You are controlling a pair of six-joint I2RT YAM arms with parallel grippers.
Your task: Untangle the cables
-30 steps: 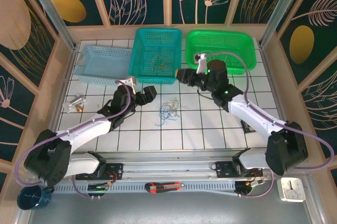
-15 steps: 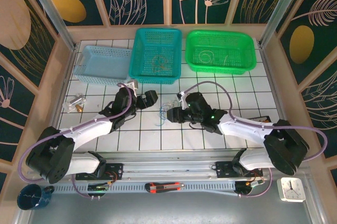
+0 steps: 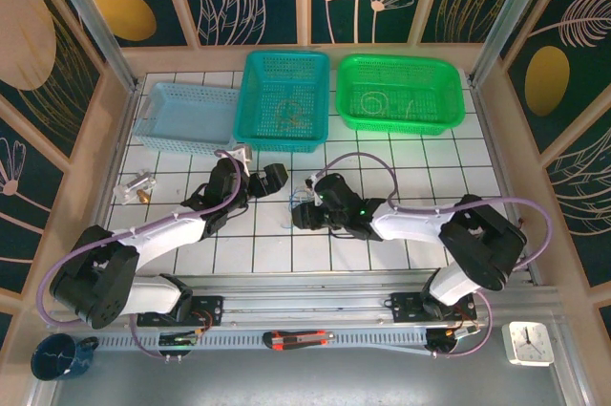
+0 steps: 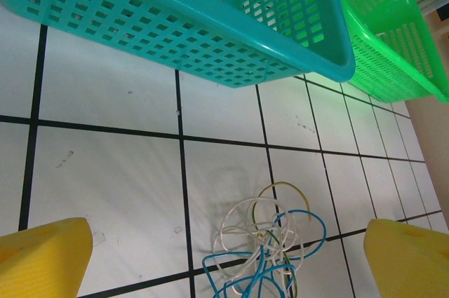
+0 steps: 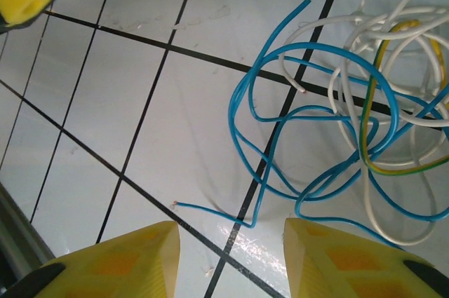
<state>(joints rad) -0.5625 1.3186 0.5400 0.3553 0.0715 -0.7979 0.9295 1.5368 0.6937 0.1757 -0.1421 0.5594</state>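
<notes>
1. Two end effectors work near the cables [image 3: 298,198] [image 4: 263,249] [image 5: 337,123], a small blue, white and yellow-green tangle. It lies on the tiled tabletop [image 3: 382,253], in front of the teal basket [image 3: 284,100].
2. Change, right arm: one second ago the right end effector [image 3: 302,215] was at the near edge of the green basket [image 3: 399,93]. It has since swung left and down, and now sits low at the near side of the cables.
3. Change, left arm: the left end effector [image 3: 268,180] has barely moved. It stays just left of the cables with its jaws spread fully wide and nothing between them.
4. Right end effector state: the right wrist view [image 5: 231,256] shows its jaws partly apart and empty. A loose blue wire end lies on the tile just beyond the gap.
5. Top view: the right end effector covers part of the tangle, so single strands cannot be told apart.
6. Wrist views: the right wrist view resolves the blue loops crossing the white ones and one yellow-green strand. The left wrist view shows yellow wire inside the teal basket.
</notes>
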